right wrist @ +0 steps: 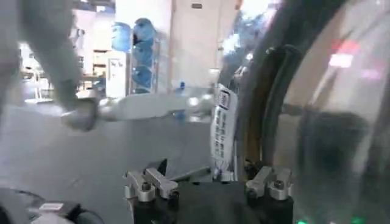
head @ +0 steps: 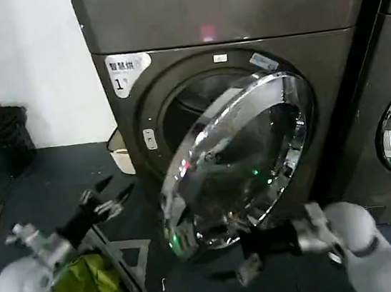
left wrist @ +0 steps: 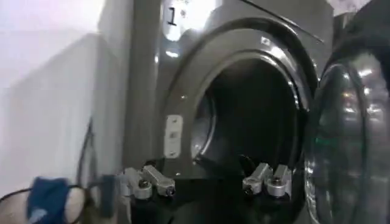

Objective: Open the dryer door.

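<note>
The dryer door (head: 237,162) stands partly swung out from the dryer (head: 236,18), right gripper (head: 250,261) below its lower rim with fingers spread and empty, left gripper (head: 105,197) moving, also spread; next, swing it wider.

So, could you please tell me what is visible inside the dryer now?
Behind the half-open dryer door, the dryer drum looks dark, with no laundry visible. The door covers its lower right part in the head view.
</note>
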### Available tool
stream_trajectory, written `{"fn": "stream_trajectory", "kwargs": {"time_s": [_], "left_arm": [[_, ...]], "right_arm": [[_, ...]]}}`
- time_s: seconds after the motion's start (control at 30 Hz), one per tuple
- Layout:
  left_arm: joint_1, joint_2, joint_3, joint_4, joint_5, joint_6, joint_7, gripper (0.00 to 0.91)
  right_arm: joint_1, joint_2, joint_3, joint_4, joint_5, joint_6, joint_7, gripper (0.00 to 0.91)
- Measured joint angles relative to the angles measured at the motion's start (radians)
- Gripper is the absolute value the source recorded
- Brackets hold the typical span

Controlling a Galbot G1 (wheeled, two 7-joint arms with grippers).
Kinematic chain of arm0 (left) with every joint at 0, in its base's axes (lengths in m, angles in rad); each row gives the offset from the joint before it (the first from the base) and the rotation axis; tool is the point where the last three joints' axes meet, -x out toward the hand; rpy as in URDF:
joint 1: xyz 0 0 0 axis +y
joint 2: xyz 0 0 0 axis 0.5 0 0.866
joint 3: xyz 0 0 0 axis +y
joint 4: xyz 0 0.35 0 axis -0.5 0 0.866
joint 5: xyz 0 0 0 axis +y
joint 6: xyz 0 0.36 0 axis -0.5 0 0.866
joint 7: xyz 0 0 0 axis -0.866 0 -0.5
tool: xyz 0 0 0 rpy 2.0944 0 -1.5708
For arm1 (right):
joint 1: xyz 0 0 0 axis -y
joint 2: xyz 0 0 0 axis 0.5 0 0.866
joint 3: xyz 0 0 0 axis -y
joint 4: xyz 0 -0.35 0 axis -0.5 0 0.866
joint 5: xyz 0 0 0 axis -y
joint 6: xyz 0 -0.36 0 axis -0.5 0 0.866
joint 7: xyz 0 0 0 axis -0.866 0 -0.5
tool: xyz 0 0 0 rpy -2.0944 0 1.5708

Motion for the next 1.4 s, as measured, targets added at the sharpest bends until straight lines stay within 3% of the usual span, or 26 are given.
{"fn": "stream_trajectory", "kwargs": {"time_s": [0.27, 0.53, 0.77, 0.87, 1.0, 1.23, 1.4], "left_arm": [[-0.285, -0.034, 0.312, 0.111, 0.019, 0.017, 0.044, 0.907], [-0.437, -0.103, 0.531, 0.115, 0.031, 0.049, 0.132, 0.907], [-0.508, -0.151, 0.678, 0.116, -0.017, 0.006, 0.088, 0.907], [-0.544, -0.157, 0.746, 0.108, -0.04, -0.026, 0.092, 0.907], [-0.593, -0.178, 0.829, 0.102, -0.087, -0.064, 0.084, 0.907], [-0.677, -0.234, 0.96, 0.14, -0.064, -0.068, 0.067, 0.907], [-0.723, -0.296, 1.03, 0.193, -0.082, -0.088, 0.017, 0.907]], "right_arm": [[-0.176, 0.079, 0.351, 0.054, 0.012, 0.041, 0.039, 0.907], [-0.312, 0.183, 0.732, 0.097, -0.015, 0.04, 0.257, 0.907], [-0.41, 0.241, 0.992, 0.151, 0.026, -0.078, 0.575, 0.907], [-0.422, 0.231, 1.079, 0.153, 0.085, -0.157, 0.769, 0.907], [-0.431, 0.192, 1.201, 0.114, 0.103, -0.204, 0.962, 0.907], [-0.475, 0.111, 1.425, 0.013, 0.102, -0.207, 1.038, 0.907], [-0.51, 0.068, 1.551, -0.001, 0.105, -0.211, 1.043, 0.907]]}}
